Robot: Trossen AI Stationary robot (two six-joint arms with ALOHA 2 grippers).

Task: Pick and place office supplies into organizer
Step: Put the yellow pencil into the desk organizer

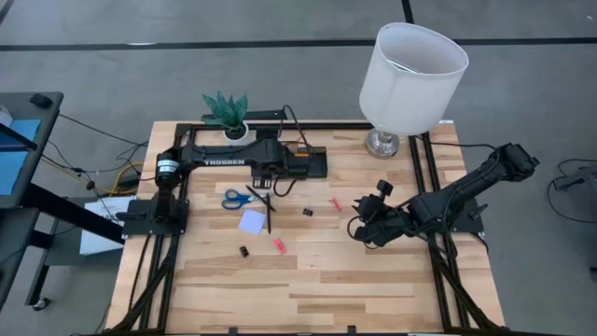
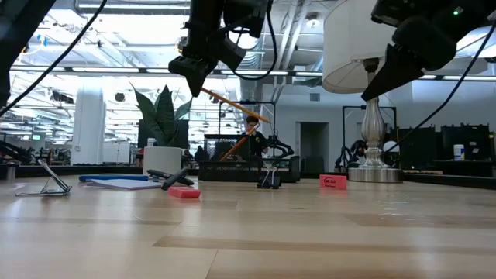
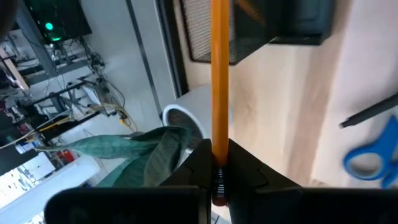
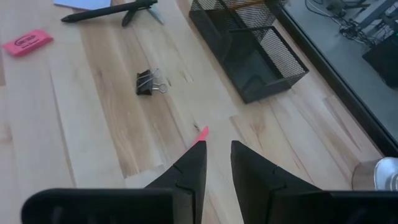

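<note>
My left gripper (image 1: 283, 161) (image 2: 197, 76) hangs just left of the black mesh organizer (image 1: 312, 164) (image 3: 249, 31), shut on an orange pen (image 2: 232, 105). A second orange pen (image 2: 235, 147) leans in the organizer. On the table lie blue-handled scissors (image 1: 238, 198), a pale note pad (image 1: 252, 221) with a black pen (image 1: 269, 211) beside it, two black clips (image 1: 307, 212) (image 1: 244, 251), a pink-red eraser (image 1: 278, 245) and a small pink piece (image 1: 334, 202) (image 4: 202, 133). My right gripper (image 1: 358, 230) (image 4: 217, 163) hovers right of that piece, with a narrow gap between its fingers and nothing in it. My left gripper pinches the orange pen near its back end (image 3: 219, 149) between its two fingers. The pen sticks out sideways across the line of the fingers. They slant down toward the plant. The pen is lifted clear, tilted, with its free end (image 2: 263, 119) above the organizer.
A white pot with a green plant (image 1: 227, 117) (image 3: 186, 121) stands at the far edge, left of the organizer. A lamp with a white shade (image 1: 410, 75) stands at the far right. Bare wood (image 1: 308, 289) stretches along the near side.
</note>
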